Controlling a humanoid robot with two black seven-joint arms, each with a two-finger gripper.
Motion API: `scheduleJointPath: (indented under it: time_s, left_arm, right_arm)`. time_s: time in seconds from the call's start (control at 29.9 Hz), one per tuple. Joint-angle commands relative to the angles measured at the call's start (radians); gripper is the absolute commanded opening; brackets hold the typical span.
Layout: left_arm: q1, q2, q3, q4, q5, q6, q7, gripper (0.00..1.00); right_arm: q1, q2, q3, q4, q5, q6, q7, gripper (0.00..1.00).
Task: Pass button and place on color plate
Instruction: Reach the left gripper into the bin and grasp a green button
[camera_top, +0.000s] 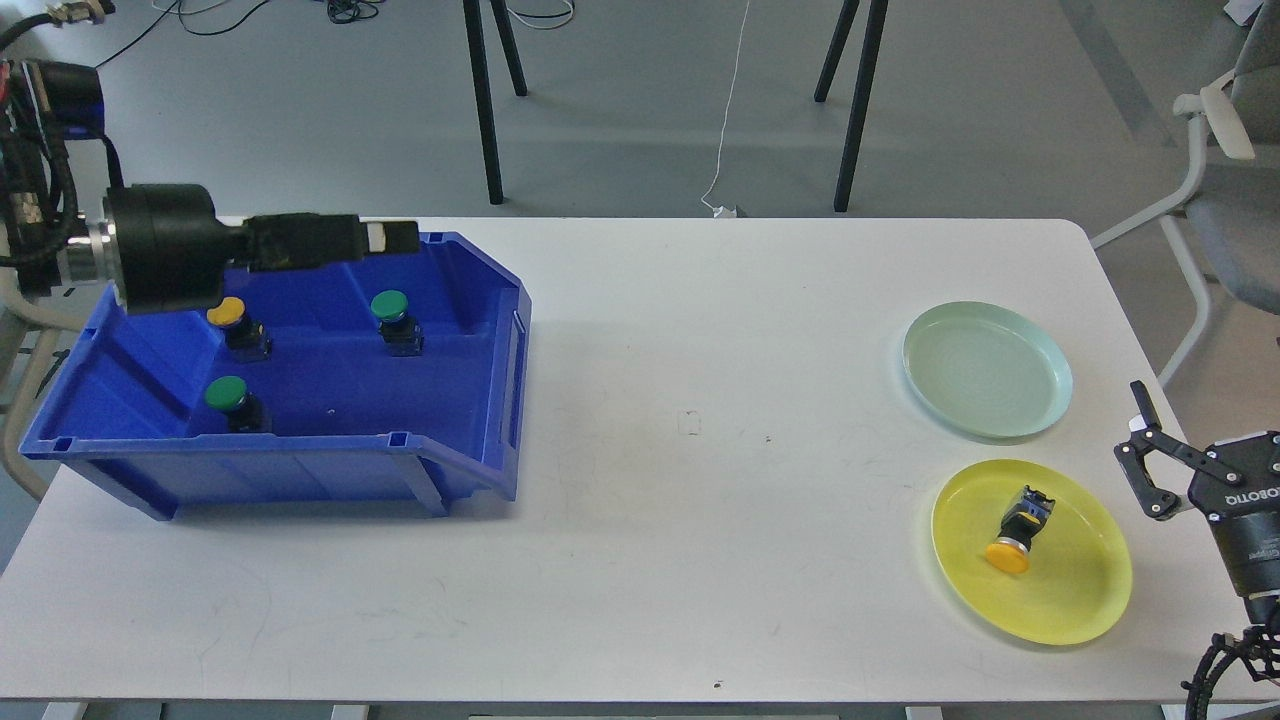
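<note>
the left gripper (400, 237) reaches level over the blue bin's (300, 465) back wall, fingers indistinguishable, so its state is unclear. inside stand one yellow button (232, 322) and two green buttons (396, 318). another yellow button (1018, 532) lies tilted on the yellow plate (1090, 590), cap toward the lower left. the right gripper (1143, 455) is spread open beside it.

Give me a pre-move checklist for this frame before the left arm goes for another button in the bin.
1. Buttons left in blue bin: yellow button and two green buttons - ok.
2. Left gripper over the bin's rear wall; its fingers are indistinct - cannot tell.
3. Right gripper empty, beside the yellow plate - ok.
4. Placed yellow button lies on its side on that plate - ok.
5. Green plate free - ok.
</note>
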Motion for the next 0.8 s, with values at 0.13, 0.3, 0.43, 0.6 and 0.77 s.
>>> scheduleJointPath:
  time_s: [0.13,0.3,0.43,0.6,0.77]
  left_arm:
    - [0.009,-0.105,0.145,0.341,0.339,0.0,0.0,0.97]
    - [0.046,-0.172,0.146,0.438,0.35,0.0,0.0,0.97]
    - [0.07,-0.194,0.145,0.476,0.35,0.0,0.0,0.97]
    - [0.082,-0.223,0.146,0.487,0.348,0.0,0.0,0.97]
    - [0.09,-0.229,0.143,0.513,0.347,0.0,0.0,0.97]
  right_arm:
    - [0.001,0.024,-0.007,-0.042,0.0,0.0,0.0,0.98]
    - [-0.011,0.022,-0.007,-0.057,0.0,0.0,0.0,0.98]
    - [-0.016,0.024,-0.007,-0.063,0.0,0.0,0.0,0.98]
    - [-0.016,0.024,-0.008,-0.068,0.0,0.0,0.0,0.98]
    - [-0.016,0.024,-0.008,-0.068,0.0,0.0,0.0,0.98]
